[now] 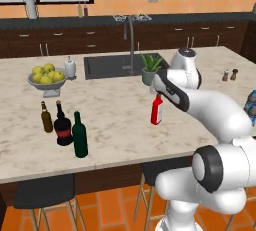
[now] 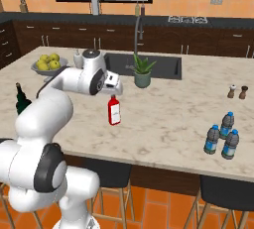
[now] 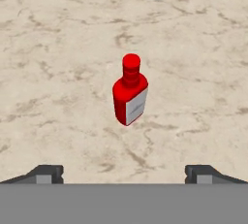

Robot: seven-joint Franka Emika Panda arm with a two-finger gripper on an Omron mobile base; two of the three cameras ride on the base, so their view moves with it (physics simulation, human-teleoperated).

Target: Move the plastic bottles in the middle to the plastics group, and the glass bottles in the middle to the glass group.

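Note:
The slim red bottle (image 1: 157, 110) with a pale label stands upright in the middle of the island, alone. My gripper (image 2: 114, 92) hangs just above its cap, open, with nothing between the fingers. In the hand view the red bottle (image 3: 130, 97) sits centred beyond the gripper (image 3: 124, 174), whose fingertips (image 3: 46, 173) stand wide apart. At the left, the tall green bottle (image 1: 79, 136) stands next to the squat black bottle (image 1: 63, 125) and the amber bottle (image 1: 46, 117). Three clear water bottles (image 2: 222, 136) with blue caps stand together at the right.
A potted plant (image 1: 149, 70) stands just behind the red bottle, in front of the sink (image 1: 107, 66) and faucet. A bowl of lemons (image 1: 47, 78) and a white soap dispenser (image 1: 70, 68) are at the back left. Salt and pepper shakers (image 2: 237, 92) stand at the back right.

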